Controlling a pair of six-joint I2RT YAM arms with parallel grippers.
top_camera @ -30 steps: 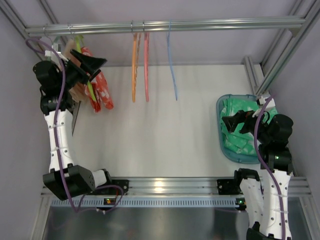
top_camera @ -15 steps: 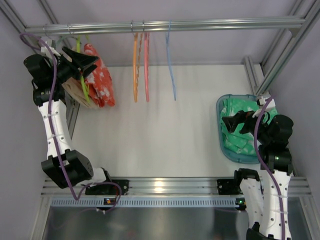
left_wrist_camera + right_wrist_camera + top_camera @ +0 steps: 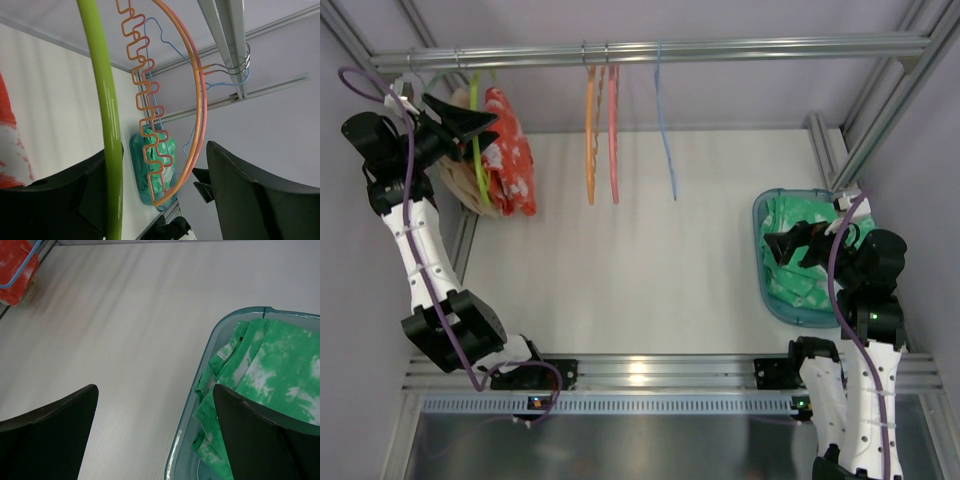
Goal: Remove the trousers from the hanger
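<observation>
Trousers hanging on lime hanger at left end of rail, left tool open at hanger, right tool open over basket edge, above table

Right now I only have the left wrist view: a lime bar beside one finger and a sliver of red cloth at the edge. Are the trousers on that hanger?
Observer: Yes. In the top view the trousers hang on the hanger, which is hooked at the left end of the rail.
Operator: Anything else hanging close to them?
Observer: A tan garment hangs on the trousers' left side, next to the left gripper.
Operator: Is the other arm free to help?
Observer: The right gripper is open and empty. It is above the rim of a teal bin that holds green-and-white cloth.
</observation>
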